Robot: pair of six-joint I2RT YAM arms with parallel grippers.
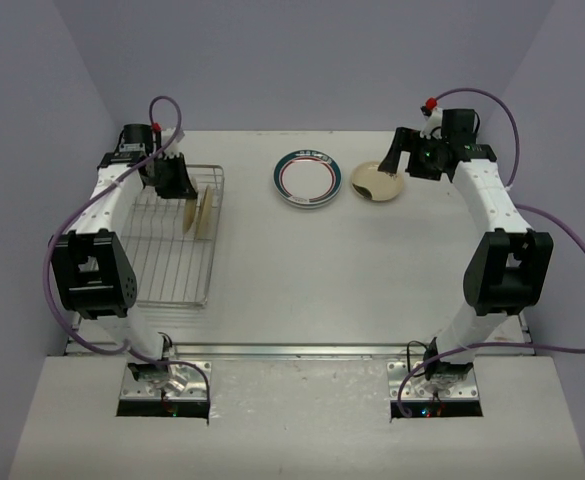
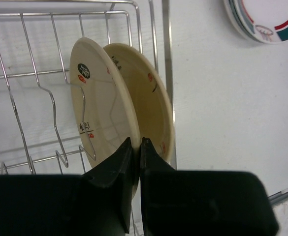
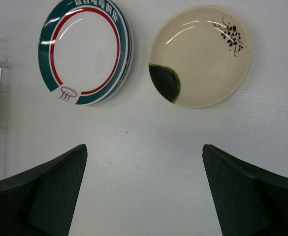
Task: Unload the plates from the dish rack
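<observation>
Your left pincer (image 2: 136, 147) was pinched shut on the near rim of a round cream plate (image 2: 97, 103) standing on edge in the silver wire dish rack (image 2: 166, 59). The disc ran straight ahead of the fingers, with a second cream plate (image 2: 148, 98) just right. Your right pincer (image 3: 144, 147) gaped wide and empty, well apart, so the lift looked to be the left's.

L gripper (image 1: 179, 188) on one of two cream round plates (image 1: 198, 212) upright in silver wire dish rack (image 1: 172, 270). White teal-rimmed plate (image 1: 307, 178) & tan dark-patched plate (image 1: 377, 183) flat on white table (image 1: 312, 270), side by side; R gripper (image 1: 404, 158) by latter.
</observation>
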